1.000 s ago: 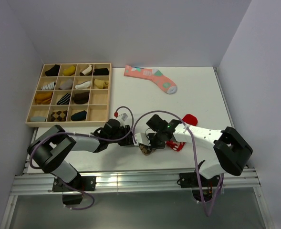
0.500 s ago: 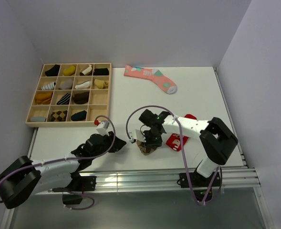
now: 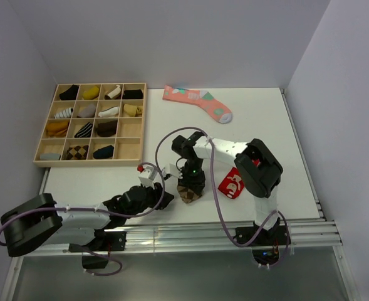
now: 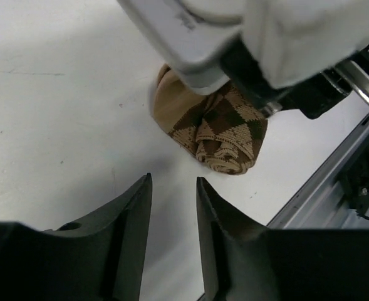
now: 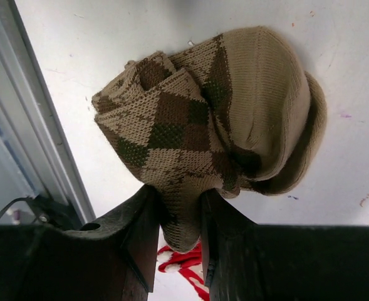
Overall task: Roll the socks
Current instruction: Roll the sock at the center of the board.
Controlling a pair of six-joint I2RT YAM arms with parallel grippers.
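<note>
top view: the bunched brown-and-tan argyle knit sock [image 3: 188, 194] lies by the middle of the tabletop's [image 3: 265, 132] near edge. the right fingers [image 3: 191, 182] come down on it from the far side, and the left fingers [image 3: 163, 190] sit just to its left.

left wrist view: the left fingers [image 4: 173, 207] are slightly apart and hold nothing. the sock [image 4: 217, 130] is ahead of them, apart.

right wrist view: the right fingers [image 5: 179, 213] pinch a fold of the sock [image 5: 217, 125], which rests on the tabletop.
</note>
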